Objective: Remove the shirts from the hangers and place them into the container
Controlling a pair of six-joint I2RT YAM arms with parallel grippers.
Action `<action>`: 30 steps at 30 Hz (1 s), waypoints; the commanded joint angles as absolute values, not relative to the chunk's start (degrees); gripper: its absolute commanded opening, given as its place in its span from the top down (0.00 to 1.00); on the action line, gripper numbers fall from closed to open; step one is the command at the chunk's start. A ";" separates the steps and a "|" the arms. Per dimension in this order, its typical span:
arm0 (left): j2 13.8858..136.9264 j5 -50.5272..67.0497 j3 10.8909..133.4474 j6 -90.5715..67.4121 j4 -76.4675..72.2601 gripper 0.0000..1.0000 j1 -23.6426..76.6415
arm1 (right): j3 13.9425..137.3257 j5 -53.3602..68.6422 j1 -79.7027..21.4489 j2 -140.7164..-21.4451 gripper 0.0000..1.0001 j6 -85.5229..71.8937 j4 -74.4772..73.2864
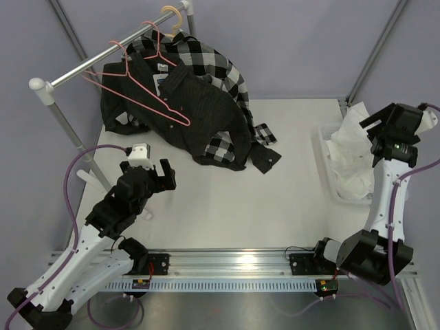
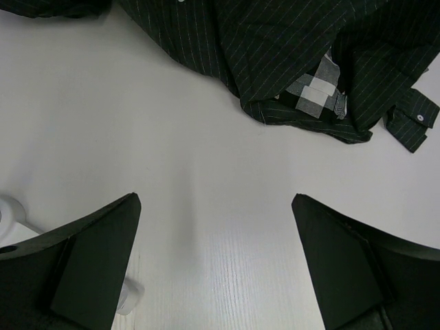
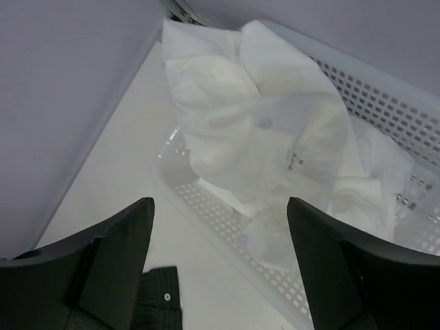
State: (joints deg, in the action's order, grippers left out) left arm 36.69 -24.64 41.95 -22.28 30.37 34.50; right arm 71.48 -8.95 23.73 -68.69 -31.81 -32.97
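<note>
**White shirt in the basket, two shirts left to clear**

The right hand [image 3: 220, 206] hovers directly above the white lattice basket [image 3: 385, 93], jaws apart and nothing between them. The white shirt [image 3: 261, 137] lies in the basket, heaped high, with folds over the basket's rim.

Well apart from the basket, across the counter [image 1: 275, 206], the dark striped shirt [image 1: 199, 103] and the checked shirt [image 1: 220, 69] lie slumped together with pink hangers [image 1: 148, 86] on top. The left hand [image 2: 214, 199] hangs wide open over bare counter just short of that pile, far from the basket.

The heaped white shirt looks loose. A finger catching a fold as the arm lifts away could drag it back over the rim. Pulling one overlapping dark shirt could also tow the other or snag a wire hanger. I cannot tell whether any hanger sits inside a shirt.
</note>
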 commanded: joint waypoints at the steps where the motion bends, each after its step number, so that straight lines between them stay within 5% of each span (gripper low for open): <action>1: 36.83 -24.08 42.45 -22.15 28.83 0.01 34.28 | 79.08 -5.01 23.55 -77.24 0.10 -26.02 -34.10; 16: 35.16 -22.77 42.54 -21.97 28.83 0.01 34.36 | 97.46 -7.56 23.64 -99.75 0.05 -16.64 -21.89; 30: 35.15 -23.47 42.45 -21.53 28.83 0.01 34.10 | 117.24 3.16 23.64 -119.17 0.04 -7.56 -30.50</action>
State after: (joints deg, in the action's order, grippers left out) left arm 35.59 -23.79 41.95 -22.22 30.37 34.44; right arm 113.38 -0.27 23.75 -117.34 -10.66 -27.94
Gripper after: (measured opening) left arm 0.988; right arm 0.962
